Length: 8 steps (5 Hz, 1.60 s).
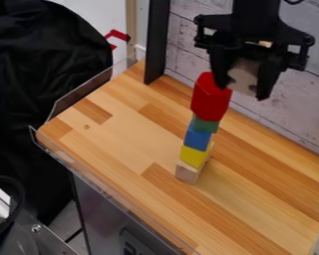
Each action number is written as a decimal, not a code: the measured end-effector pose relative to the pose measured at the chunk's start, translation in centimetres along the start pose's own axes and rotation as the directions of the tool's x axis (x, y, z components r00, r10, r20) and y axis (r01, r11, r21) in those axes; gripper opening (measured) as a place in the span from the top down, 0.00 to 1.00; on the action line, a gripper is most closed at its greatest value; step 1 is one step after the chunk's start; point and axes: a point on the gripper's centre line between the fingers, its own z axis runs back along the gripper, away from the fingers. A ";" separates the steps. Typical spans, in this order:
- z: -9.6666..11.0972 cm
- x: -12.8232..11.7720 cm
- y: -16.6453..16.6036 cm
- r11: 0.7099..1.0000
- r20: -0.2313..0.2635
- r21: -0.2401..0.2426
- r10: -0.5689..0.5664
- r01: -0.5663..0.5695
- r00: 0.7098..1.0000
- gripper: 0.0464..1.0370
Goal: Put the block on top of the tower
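Note:
The black gripper hangs at the upper right, its fingers shut on a pale wooden block. The tower rises from the wooden counter: a natural wood block at the base, then a yellow block, a blue block, a green block and a red block at the top. In the view, the held block lies just right of the red block's upper end; whether they touch I cannot tell.
The wooden counter has a clear raised edge along its left and front sides. Behind it stand a whitewashed plank wall and a black upright post. Black fabric hangs at the left.

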 end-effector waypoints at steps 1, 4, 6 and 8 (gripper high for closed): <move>0.2 0.5 0.6 1.000 0.006 0.001 0.025 -0.025 1.000 0.42; 0.3 0.7 1.8 0.999 -0.004 0.007 0.050 -0.050 0.999 0.42; -0.1 0.6 2.5 0.997 -0.016 0.056 0.056 -0.055 0.998 0.42; -0.8 0.0 2.8 0.995 -0.041 0.070 0.069 -0.066 0.997 0.42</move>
